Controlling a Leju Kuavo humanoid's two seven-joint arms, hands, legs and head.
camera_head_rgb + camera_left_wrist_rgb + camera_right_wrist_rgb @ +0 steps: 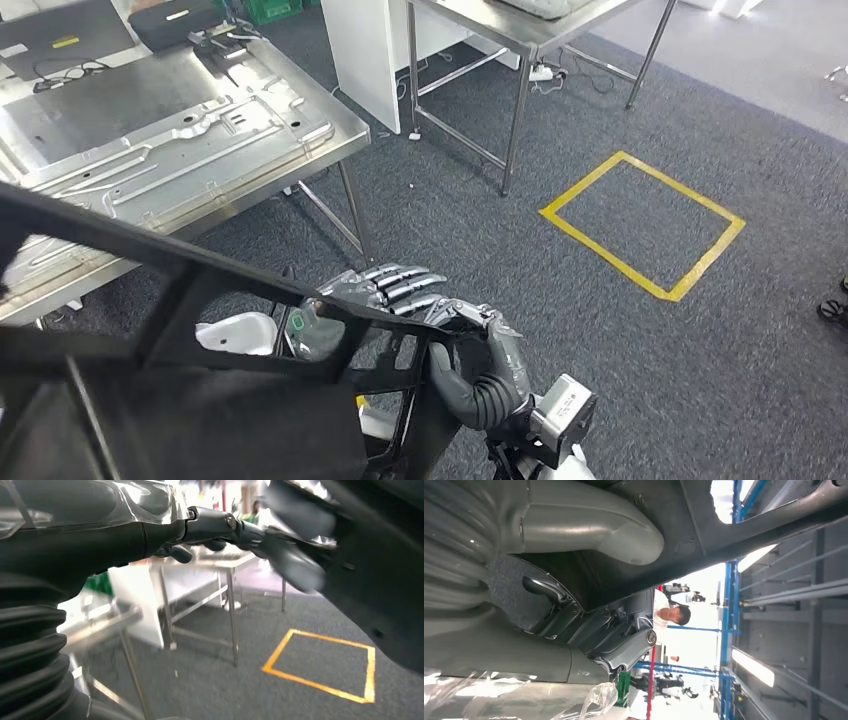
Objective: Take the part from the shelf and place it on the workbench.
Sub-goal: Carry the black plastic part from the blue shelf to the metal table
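both hands grip the large black plastic frame part (170, 330): the right hand (470, 350) at its near edge, the left hand (385, 287) curled over its top bar. the steel worktop (330, 120) stands beyond the part, near a yellow tape square (645, 225) on the grey carpet.

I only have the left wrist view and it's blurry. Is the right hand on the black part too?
Observer: Yes. The head view shows the right hand gripping the edge of the black frame part.
Operator: Where's the workbench?
Observer: The steel workbench is ahead to the left, beyond the part. A stamped metal panel lies on it.
Operator: Anyone around?
Observer: The right wrist view shows a person in the background, well away from the hand.
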